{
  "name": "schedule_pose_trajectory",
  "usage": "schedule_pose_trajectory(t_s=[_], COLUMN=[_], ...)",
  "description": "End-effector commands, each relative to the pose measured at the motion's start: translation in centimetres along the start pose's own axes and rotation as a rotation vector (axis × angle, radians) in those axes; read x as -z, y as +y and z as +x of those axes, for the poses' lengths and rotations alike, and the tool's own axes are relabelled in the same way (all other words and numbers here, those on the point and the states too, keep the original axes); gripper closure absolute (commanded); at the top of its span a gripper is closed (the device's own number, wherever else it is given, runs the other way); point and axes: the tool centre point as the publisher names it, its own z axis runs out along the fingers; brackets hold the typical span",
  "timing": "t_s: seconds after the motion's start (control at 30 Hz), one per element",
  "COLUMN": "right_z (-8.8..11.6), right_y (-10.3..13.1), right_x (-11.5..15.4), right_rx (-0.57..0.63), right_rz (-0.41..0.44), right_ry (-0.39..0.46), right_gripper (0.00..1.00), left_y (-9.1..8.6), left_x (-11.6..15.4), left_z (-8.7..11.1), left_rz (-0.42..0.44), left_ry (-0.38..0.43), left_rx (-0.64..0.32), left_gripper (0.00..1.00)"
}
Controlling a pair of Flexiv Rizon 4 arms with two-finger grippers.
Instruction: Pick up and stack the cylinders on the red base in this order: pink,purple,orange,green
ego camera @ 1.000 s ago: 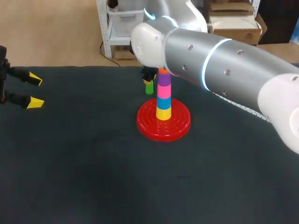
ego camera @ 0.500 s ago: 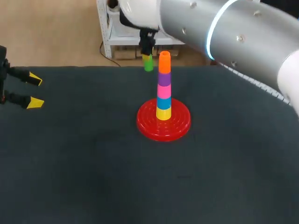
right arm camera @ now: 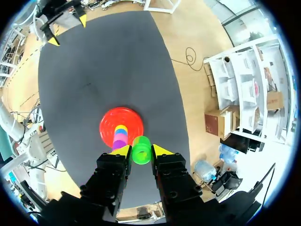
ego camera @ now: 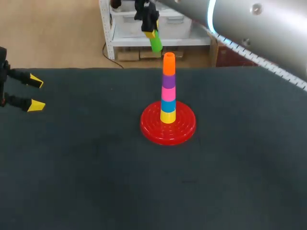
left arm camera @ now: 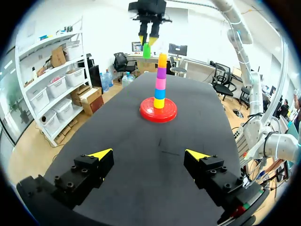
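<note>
The red base [ego camera: 168, 127] stands mid-table with a stack on its post: yellow, blue, pink, purple and orange cylinders, the orange one [ego camera: 169, 64] on top. My right gripper [ego camera: 151, 32] hangs high above and just left of the stack, shut on the green cylinder [ego camera: 156, 43], which tilts below its fingers. In the right wrist view the green cylinder [right arm camera: 141, 150] sits between the yellow tips, with the base [right arm camera: 121, 127] and stack below. My left gripper [ego camera: 34, 93] rests open at the table's left edge; in its own view it [left arm camera: 148, 154] faces the base [left arm camera: 158, 111] from afar.
Dark table cloth [ego camera: 96, 182] spreads around the base with nothing else on it.
My right arm has lifted the green cylinder from table height beside the stack to well above it, moving slightly toward the stack's top. The left arm has stayed still.
</note>
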Motion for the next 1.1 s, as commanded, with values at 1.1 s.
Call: schedule_pose_trajectory(t_s=[1.1], right_z=[5.3], right_y=[4.3], right_x=[0.3], right_rx=[-0.124], right_rz=[0.134], right_ry=[-0.415], right_gripper=[1.0], left_y=[0.1], left_x=[0.0], left_z=[0.1], left_rz=[0.0], left_ry=[-0.004], left_rx=[-0.003], left_gripper=[0.0])
